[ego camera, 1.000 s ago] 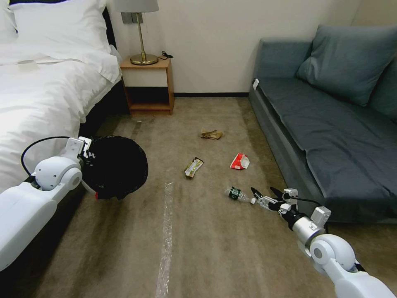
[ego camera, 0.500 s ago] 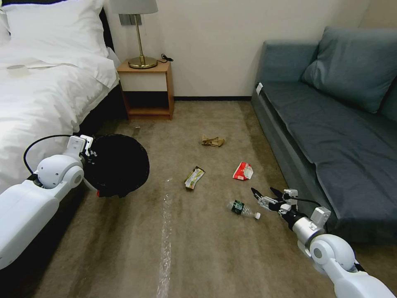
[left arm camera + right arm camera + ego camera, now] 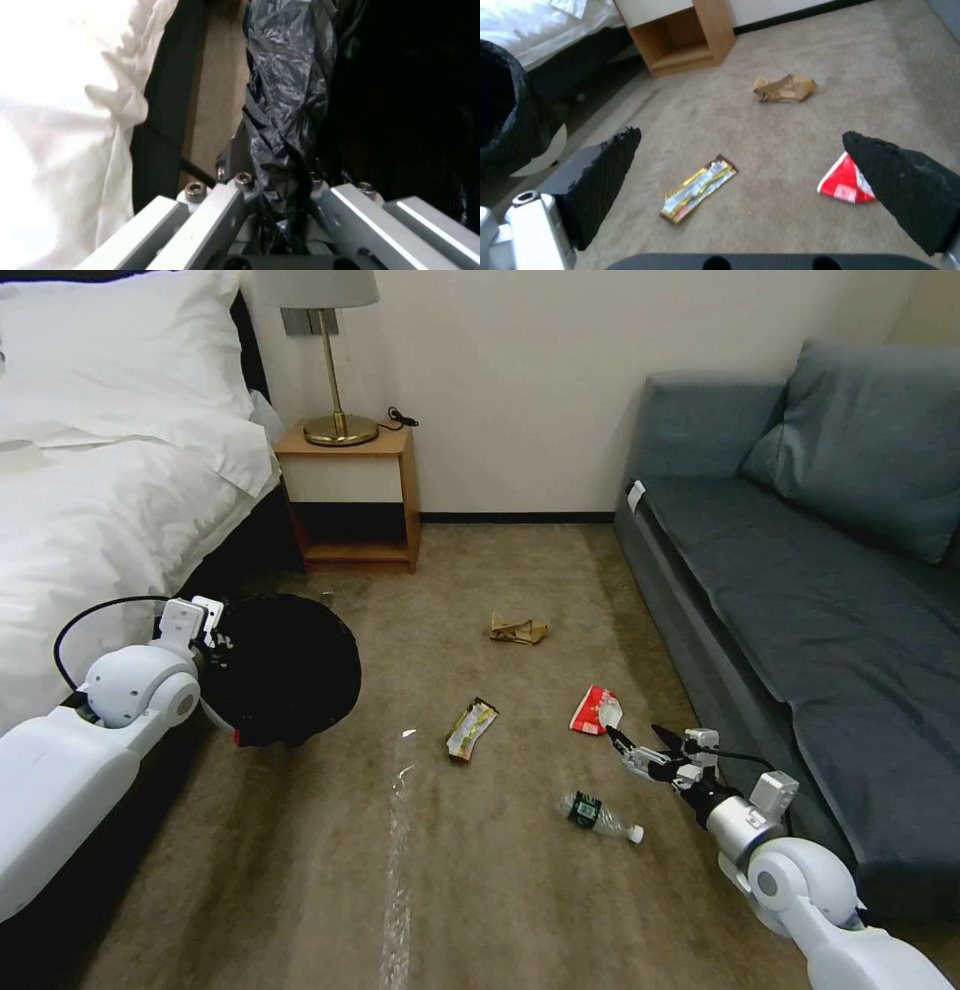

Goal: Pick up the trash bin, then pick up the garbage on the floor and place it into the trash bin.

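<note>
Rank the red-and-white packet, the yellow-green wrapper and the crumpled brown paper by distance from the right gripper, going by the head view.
From the open right gripper:
1. Red-and-white packet, just beyond the fingertips.
2. Yellow-green wrapper, further toward the robot's left, mid-floor.
3. Crumpled brown paper, farthest, toward the nightstand.

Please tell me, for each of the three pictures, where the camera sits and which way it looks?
Head view: on the head, looking down at the carpet; both arms show, left hand gripping the trash bin.
Left wrist view: on the left wrist, facing the liner; own fingers show.
Right wrist view: on the right wrist, facing the floor; open right hand.
Shared: trash bin.
</note>
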Tool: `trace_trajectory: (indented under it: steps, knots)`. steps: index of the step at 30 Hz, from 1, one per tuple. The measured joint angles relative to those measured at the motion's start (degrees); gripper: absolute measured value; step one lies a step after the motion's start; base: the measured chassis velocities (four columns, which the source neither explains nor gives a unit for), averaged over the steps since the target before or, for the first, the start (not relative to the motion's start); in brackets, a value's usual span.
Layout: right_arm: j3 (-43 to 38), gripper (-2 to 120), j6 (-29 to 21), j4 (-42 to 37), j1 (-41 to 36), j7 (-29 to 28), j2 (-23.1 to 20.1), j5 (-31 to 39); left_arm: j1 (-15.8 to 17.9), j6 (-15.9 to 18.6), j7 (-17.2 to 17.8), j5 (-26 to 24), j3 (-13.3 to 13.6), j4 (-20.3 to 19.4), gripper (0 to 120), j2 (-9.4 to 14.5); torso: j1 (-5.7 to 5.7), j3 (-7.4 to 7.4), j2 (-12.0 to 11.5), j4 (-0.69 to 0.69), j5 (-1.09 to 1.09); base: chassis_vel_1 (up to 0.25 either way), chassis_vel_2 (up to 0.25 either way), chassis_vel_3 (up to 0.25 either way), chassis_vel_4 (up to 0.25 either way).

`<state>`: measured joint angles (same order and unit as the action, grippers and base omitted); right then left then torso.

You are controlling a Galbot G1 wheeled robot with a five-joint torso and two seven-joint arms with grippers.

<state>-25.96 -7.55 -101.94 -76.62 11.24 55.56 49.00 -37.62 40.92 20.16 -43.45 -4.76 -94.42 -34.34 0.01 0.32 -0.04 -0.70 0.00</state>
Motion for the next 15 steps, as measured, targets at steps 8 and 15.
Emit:
trace_trajectory:
  steps: [8, 15]
  knots:
    - [-0.17, 100, -0.01, -0.67, -0.86, -0.03, 0.04, -0.46, -2.01, -0.05, 0.09, -0.03, -1.65, -1.15, 1, 0.60, 0.00, 0.00, 0.00, 0.01, 0.01, -0.137, 0.130, 0.132, -0.133]
    - [0.00, 100, -0.07, -0.91, -0.91, -0.19, 0.34, -0.76, -3.91, -0.27, 0.06, -0.01, -3.62, -1.91, 1, 1.29, 0.00, 0.00, 0.00, 0.00, 0.01, -0.146, 0.128, 0.140, -0.136]
